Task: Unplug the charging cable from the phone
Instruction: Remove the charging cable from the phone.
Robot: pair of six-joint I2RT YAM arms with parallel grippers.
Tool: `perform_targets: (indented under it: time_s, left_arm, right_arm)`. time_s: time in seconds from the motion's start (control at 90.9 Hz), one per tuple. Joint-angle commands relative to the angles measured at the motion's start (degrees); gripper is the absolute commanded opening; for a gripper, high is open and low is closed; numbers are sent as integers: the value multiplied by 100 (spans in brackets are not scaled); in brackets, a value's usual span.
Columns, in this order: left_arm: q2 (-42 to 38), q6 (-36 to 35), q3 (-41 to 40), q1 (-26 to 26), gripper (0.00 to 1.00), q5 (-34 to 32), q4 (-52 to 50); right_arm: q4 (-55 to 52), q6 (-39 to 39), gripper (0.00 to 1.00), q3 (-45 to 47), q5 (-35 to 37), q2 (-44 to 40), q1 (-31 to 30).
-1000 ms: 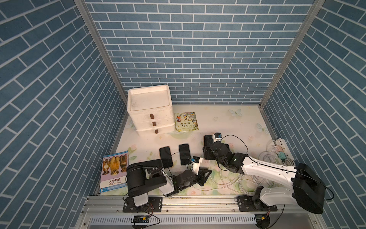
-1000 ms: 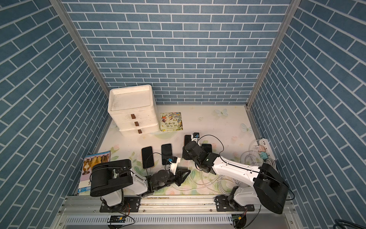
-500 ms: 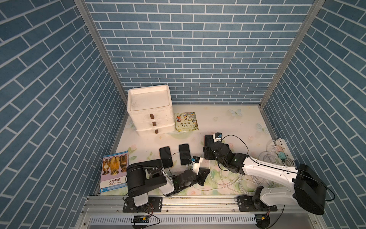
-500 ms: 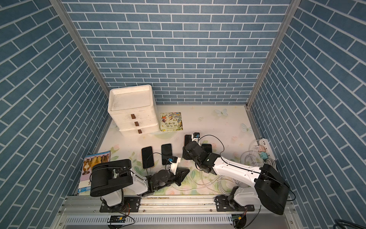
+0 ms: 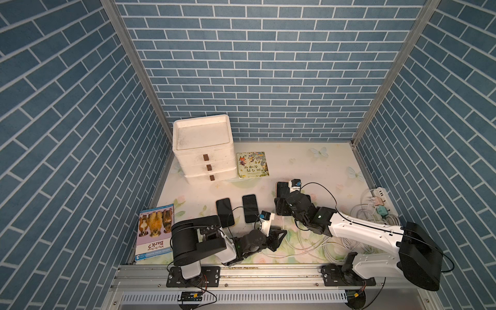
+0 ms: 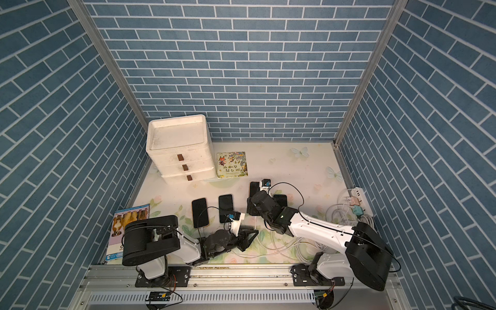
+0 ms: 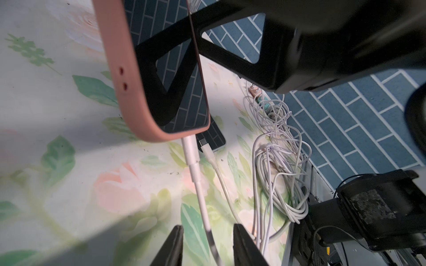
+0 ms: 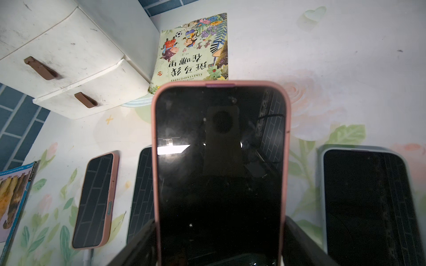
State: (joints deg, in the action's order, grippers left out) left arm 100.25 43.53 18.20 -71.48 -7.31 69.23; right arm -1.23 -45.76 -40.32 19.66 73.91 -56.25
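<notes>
Under both my grippers spreads the flowered table (image 5: 308,166). Far ahead of my right gripper (image 8: 219,230), by the back wall, stands the white drawer unit (image 5: 201,150), with a picture book (image 8: 193,46) just beside it.

My right gripper is clamped on the pink-cased phone (image 8: 219,149). One black jaw presses each long side near its lower end, the screen faces my wrist camera, and the phone is held off the table.

On the side toward my left arm two more phones lie flat: a dark phone (image 8: 141,195), partly hidden behind the held one, and a second pink phone (image 8: 96,205) beyond it. On my outer side lies a pale-cased phone (image 8: 368,202).

From my left gripper (image 7: 207,230), a tangle of white leads (image 7: 276,161) sits toward my right arm's base. My left gripper's fingers (image 7: 177,244) stand apart, with a gap on each side of the white charging cable (image 7: 196,175) that runs between them, so they are not pinching it. Just ahead of those fingertips the cable's plug (image 7: 189,149) is seated in the bottom edge of the pink-cased phone.
</notes>
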Motion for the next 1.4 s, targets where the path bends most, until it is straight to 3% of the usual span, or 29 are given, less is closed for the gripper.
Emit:
perform_targets:
  time_s: [0.0,0.506,1.177,1.254,1.342,1.386]
  left_arm:
    - [44,-32,67,11,35,-40,-65]
    - [12,30,167,3,0,-159,-284]
    - [-382,64,-115,-92,0,-472,-296]
    - [-670,102,-261,-122,11,-656,-396]
    - [-990,92,-401,-241,37,-900,-540]
    - [-1143,44,-424,-324,44,-997,-640]
  right_arm:
    - [346,-212,3,20,23,-149,-35]
    - [277,-119,4,-54,95,-68,-35]
    - [-116,416,6,-773,80,354,650]
    - [-385,449,6,-787,74,493,762]
    - [-652,549,6,-768,128,711,812]
    - [-754,598,6,-756,154,845,809]
